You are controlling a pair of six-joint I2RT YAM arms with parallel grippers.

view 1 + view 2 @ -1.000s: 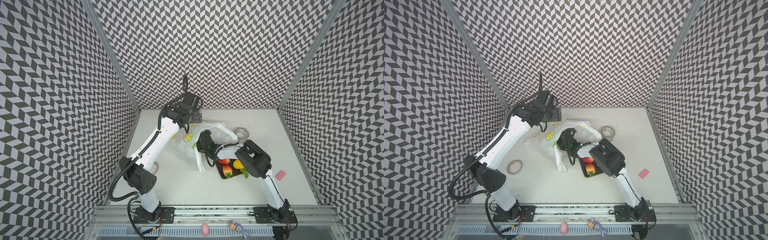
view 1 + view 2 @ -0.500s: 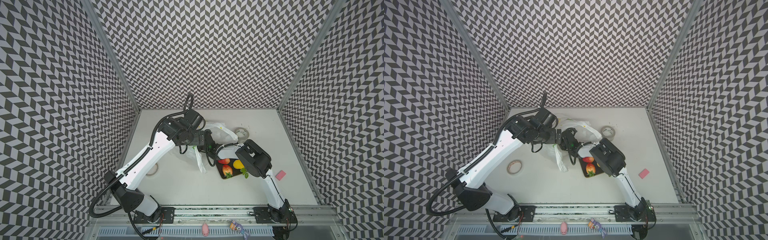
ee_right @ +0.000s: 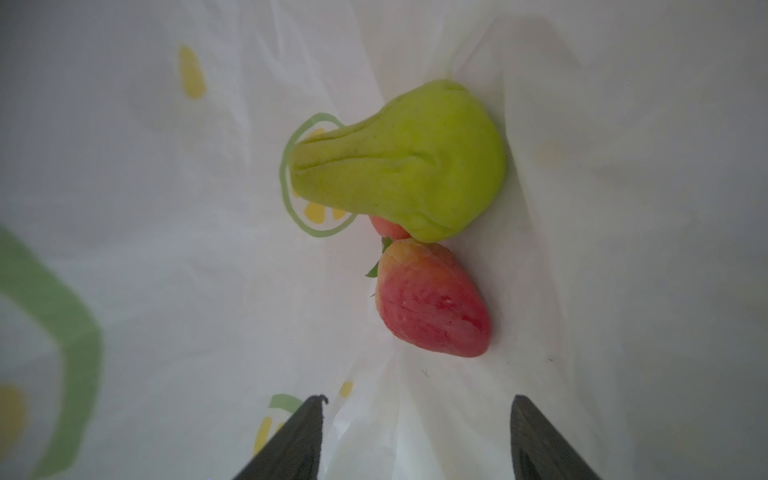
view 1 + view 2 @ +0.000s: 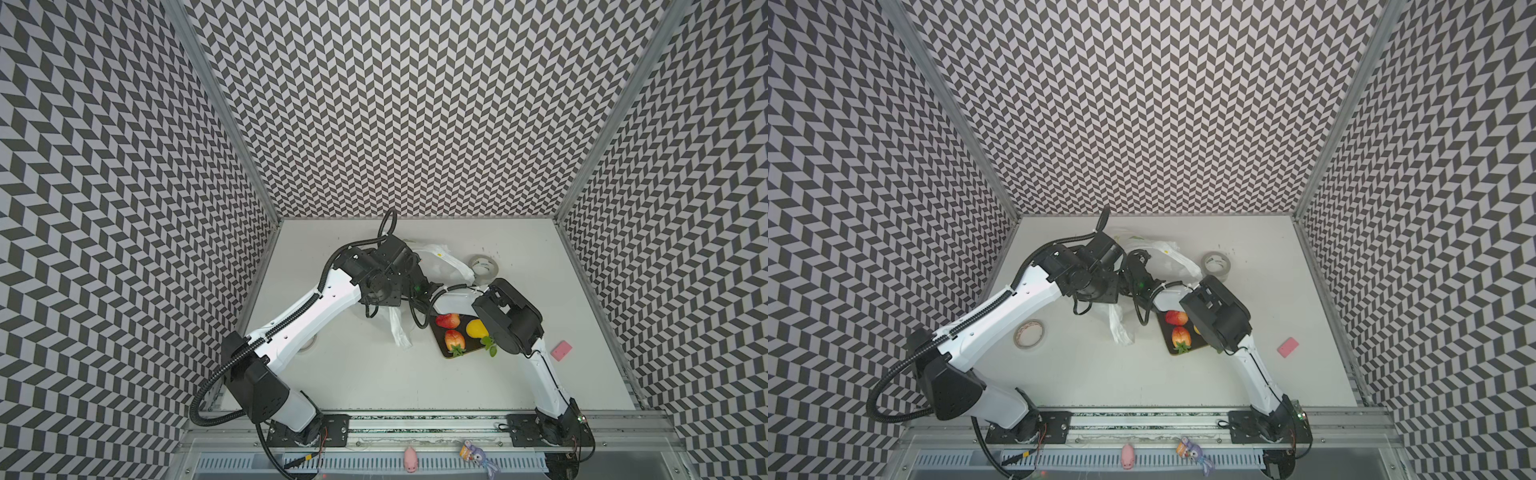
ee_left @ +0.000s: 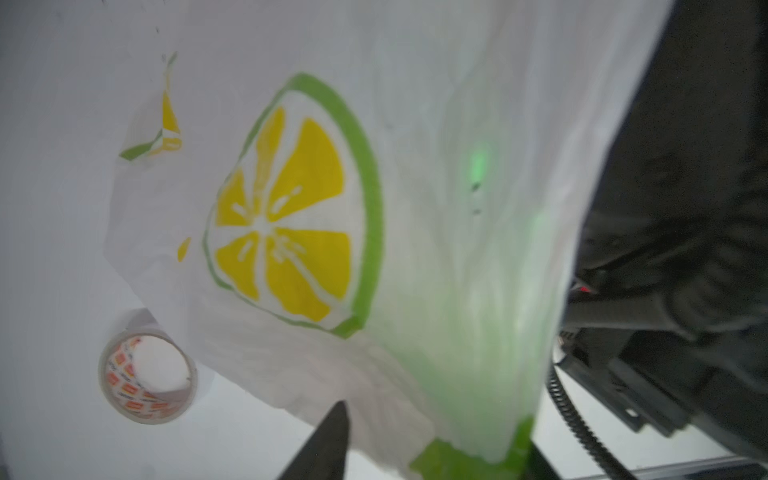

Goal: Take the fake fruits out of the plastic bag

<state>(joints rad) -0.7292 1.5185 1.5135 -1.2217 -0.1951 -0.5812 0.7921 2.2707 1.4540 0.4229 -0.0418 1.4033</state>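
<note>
Plastic bag (image 5: 415, 104) drapes the left gripper (image 5: 432, 453), grip unclear, seemingly held open for the wide-jawed right gripper (image 3: 415, 415) facing pear (image 3: 407, 166) and strawberry (image 3: 432, 303).

One plastic bag (image 4: 437, 254) is lying on the table (image 4: 374, 374). Inside it, one green pear (image 3: 407, 166) and one strawberry (image 3: 432, 303) are sitting. One more reddish fruit (image 3: 386, 227) is peeking out beside the pear, too hidden to name. One dark tray (image 4: 471, 352) is holding two more strawberries (image 4: 448, 320) (image 4: 454, 340) and one yellow lemon (image 4: 476, 328). Two tape rolls (image 4: 1216, 264) (image 4: 1029, 333) are lying on the table. One pink block (image 4: 1288, 347) is lying there too. Two little toys, one pink (image 4: 1128, 456) and one purple (image 4: 1196, 453), are sitting at the front.
</note>
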